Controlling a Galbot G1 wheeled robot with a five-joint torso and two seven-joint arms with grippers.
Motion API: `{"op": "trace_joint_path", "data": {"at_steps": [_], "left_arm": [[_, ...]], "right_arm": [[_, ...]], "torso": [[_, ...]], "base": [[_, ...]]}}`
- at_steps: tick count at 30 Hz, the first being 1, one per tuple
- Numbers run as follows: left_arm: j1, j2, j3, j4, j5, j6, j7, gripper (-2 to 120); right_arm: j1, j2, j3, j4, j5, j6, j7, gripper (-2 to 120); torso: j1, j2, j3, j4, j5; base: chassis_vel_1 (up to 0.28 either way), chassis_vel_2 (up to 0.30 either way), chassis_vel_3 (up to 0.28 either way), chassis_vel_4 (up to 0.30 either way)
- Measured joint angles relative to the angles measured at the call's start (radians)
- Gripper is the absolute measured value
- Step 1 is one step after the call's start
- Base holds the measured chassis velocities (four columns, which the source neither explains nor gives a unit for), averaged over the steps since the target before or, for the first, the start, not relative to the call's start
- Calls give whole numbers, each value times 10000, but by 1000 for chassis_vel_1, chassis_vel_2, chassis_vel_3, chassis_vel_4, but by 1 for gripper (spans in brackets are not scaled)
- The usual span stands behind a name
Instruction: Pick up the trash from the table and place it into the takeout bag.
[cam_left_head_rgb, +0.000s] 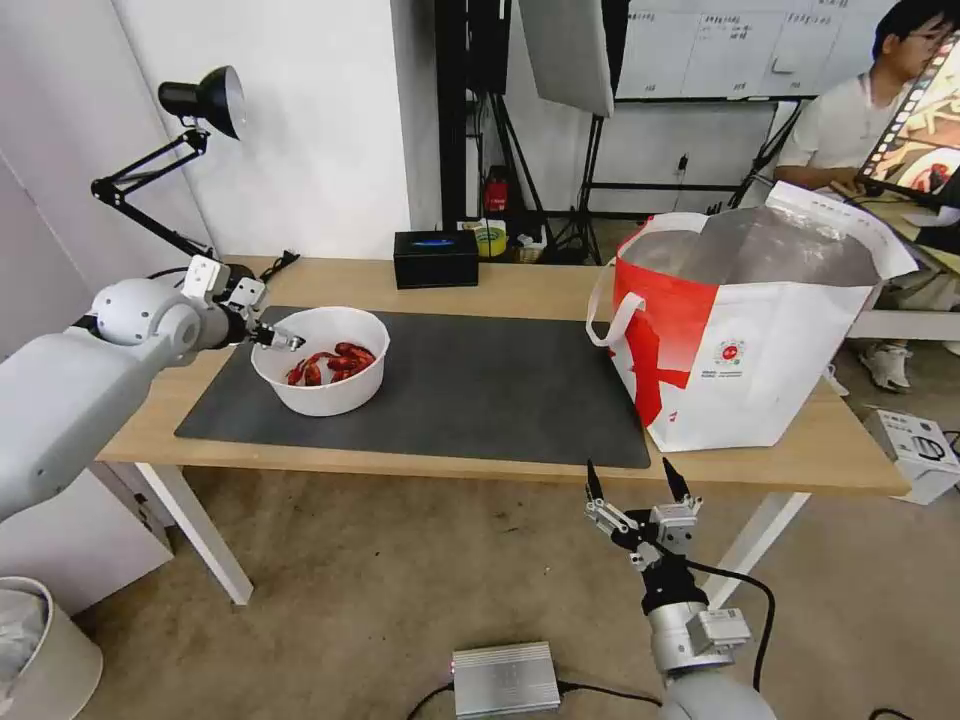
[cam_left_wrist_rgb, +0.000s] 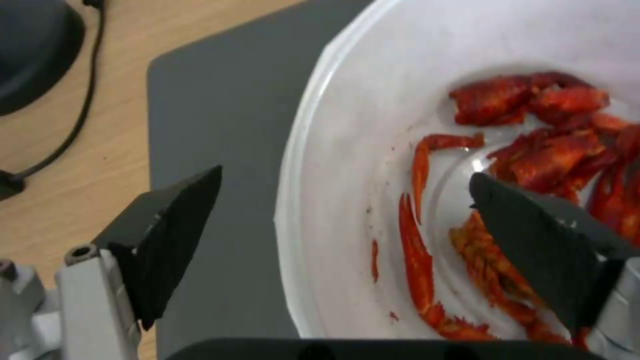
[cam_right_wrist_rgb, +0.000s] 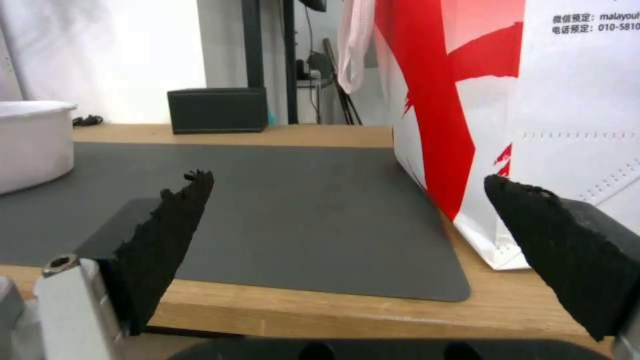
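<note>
1. The bowl (cam_left_head_rgb: 320, 360) of red crayfish sits on the mat's left end. The left gripper (cam_left_wrist_rgb: 347, 210) straddles its near-left rim, spread wide – one finger inside, one outside; closing comes next.
2. The right gripper (cam_left_head_rgb: 637, 478) waits off the table's near edge, parted, holding nothing.
3. The takeout bag (cam_left_head_rgb: 740, 340) stands open far right – printed "010-5810…".

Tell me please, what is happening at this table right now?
The robot is clearing trash into a takeout bag. Its left gripper is open at the rim of a white bowl with red crayfish scraps, one finger outside the wall and one inside, not closed on it. The bowl sits on the grey mat on the table. The bag stands open at the right end of the table. The right gripper waits open just off the table's front edge.
</note>
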Motion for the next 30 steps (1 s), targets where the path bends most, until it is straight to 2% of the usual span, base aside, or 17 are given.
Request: {"op": "trace_joint_path", "data": {"at_steps": [8,17,22,24,25,27,30], "left_arm": [[-516,-15,815,443,377,-9,674,100],[-714,-33,1203,654,616,-15,1186,100],[-904,-72,1508,775,777,-16,1418,91],[-1082,-168,1664,866,888,-16,1547,79],[-1082,-168,1664,866,888,-16,1547,79],[-1172,-207,1782,878,931,-17,1632,69],[-1214,-239,1862,877,950,-17,1647,62]], "right_arm": [[0,0,0,0,0,0,0,100],[0,0,0,0,0,1,0,100],[0,0,0,0,0,1,0,100],[0,0,0,0,0,1,0,100],[0,0,0,0,0,1,0,100],[0,0,0,0,0,1,0,100],[0,0,0,0,0,1,0,100]], "torso": [[0,0,0,0,0],[0,-1,0,0,-1],[0,-1,0,0,-1],[0,0,0,-1,0],[0,0,0,-1,0],[0,0,0,-1,0],[0,0,0,0,0]], "base": [[0,0,0,0],[0,0,0,0],[0,0,0,0],[0,0,0,0],[0,0,0,0],[0,0,0,0],[0,0,0,0]]}}
